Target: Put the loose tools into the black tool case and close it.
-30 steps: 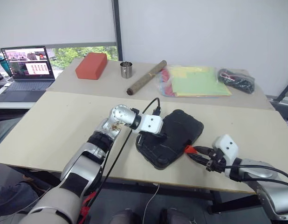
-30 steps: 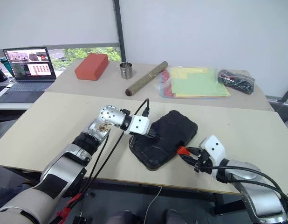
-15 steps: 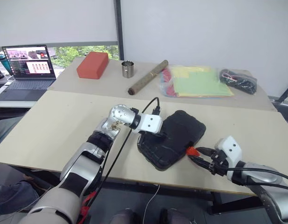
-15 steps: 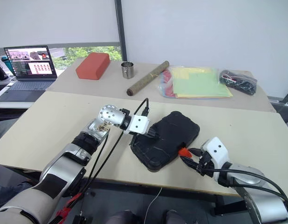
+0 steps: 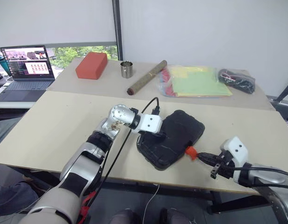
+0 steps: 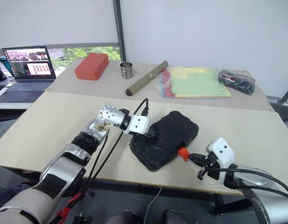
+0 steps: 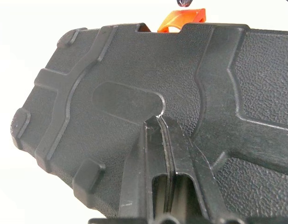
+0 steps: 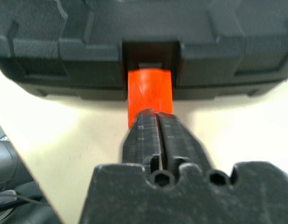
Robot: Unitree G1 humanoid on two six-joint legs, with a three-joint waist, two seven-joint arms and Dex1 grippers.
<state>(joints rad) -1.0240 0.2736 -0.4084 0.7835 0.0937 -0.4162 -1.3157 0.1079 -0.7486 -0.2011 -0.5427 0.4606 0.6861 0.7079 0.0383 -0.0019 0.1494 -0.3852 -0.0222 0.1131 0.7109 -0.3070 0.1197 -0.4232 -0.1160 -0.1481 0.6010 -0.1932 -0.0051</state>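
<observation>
The black tool case (image 5: 174, 135) lies closed on the near table, its orange latch (image 5: 190, 152) sticking out of the front edge. My left gripper (image 5: 158, 136) is shut, with its fingertips (image 7: 158, 120) resting on the lid. My right gripper (image 5: 201, 155) is shut just in front of the case. In the right wrist view its closed tips (image 8: 157, 116) sit against the lower end of the orange latch (image 8: 149, 88), with nothing between the fingers. The loose tools are out of view.
A laptop stands on a separate table at the left; on the far table are a red block (image 5: 91, 65), a metal cup (image 5: 126, 69), a brown tube (image 5: 146, 77), coloured folders in plastic (image 5: 195, 81) and a black bundle in a clear bag (image 5: 236, 79). The near table's front edge runs just below the case.
My right gripper stood open around the latch half a second ago and has now closed, tips against the latch. The left gripper and the case have not moved.
</observation>
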